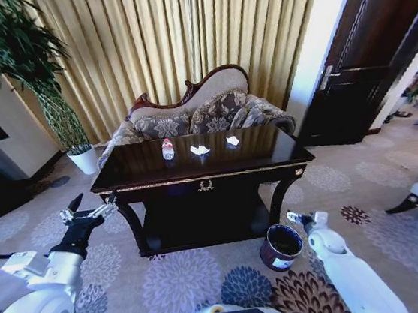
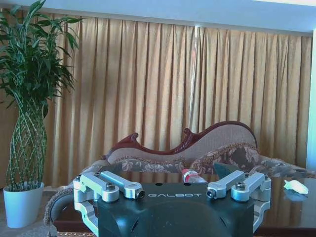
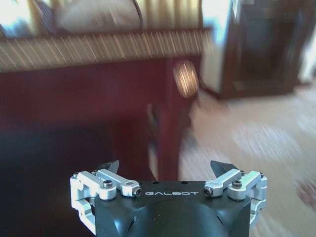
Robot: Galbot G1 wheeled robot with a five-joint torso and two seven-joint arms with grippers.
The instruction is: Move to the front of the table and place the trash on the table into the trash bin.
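The bottle (image 1: 167,149) and paper pieces (image 1: 200,150) are seen on the table (image 1: 269,155), well beyond both wide-spread, empty grippers: left (image 1: 88,207), right (image 1: 294,217).

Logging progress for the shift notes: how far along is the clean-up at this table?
Done: the robot faces the front of the table. In hand: nothing; the left gripper and right gripper are open and empty, the left above tabletop height, the right below it. Left: the bottle and two paper pieces lie on top; the trash bin waits on the carpet by the right gripper.
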